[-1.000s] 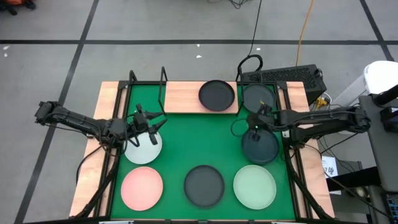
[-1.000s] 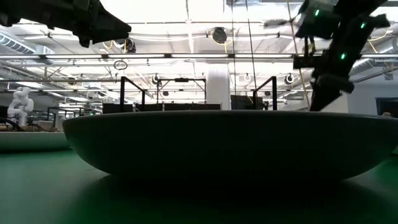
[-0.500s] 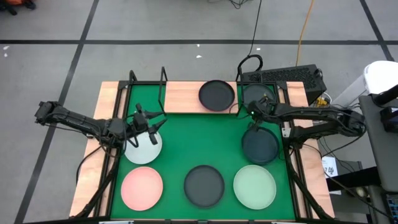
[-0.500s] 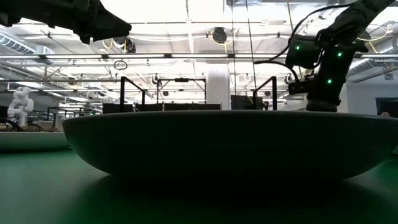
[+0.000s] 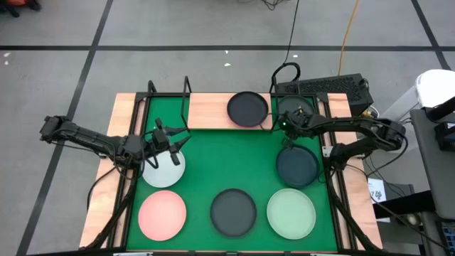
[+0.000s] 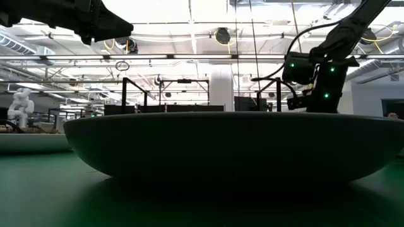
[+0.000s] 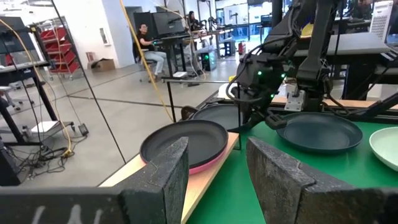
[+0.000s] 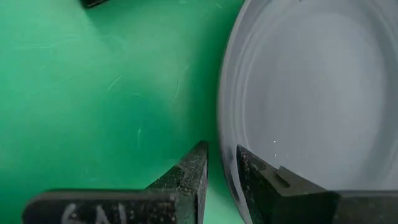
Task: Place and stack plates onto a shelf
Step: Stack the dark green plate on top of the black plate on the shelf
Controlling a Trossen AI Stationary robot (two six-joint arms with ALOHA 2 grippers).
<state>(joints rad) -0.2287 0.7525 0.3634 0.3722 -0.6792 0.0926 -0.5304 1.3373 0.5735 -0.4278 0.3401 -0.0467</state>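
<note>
The right claw [image 5: 286, 122] has swung away from the dark grey-teal round plate [image 5: 297, 167] to the far right corner of the table, where its fingers now close on the near-left rim of a flat grey round plate [image 8: 311, 93]. I'd say that plate goes next. The small light wood shelf [image 5: 210, 112] just left has bare board beside its black round plate [image 5: 248, 109]. The left claw [image 5: 167, 146] waits open at the left.

Even overhead light on the table, low view backlit by bright ceiling glare, near plate [image 6: 233, 142] silhouetted
</note>
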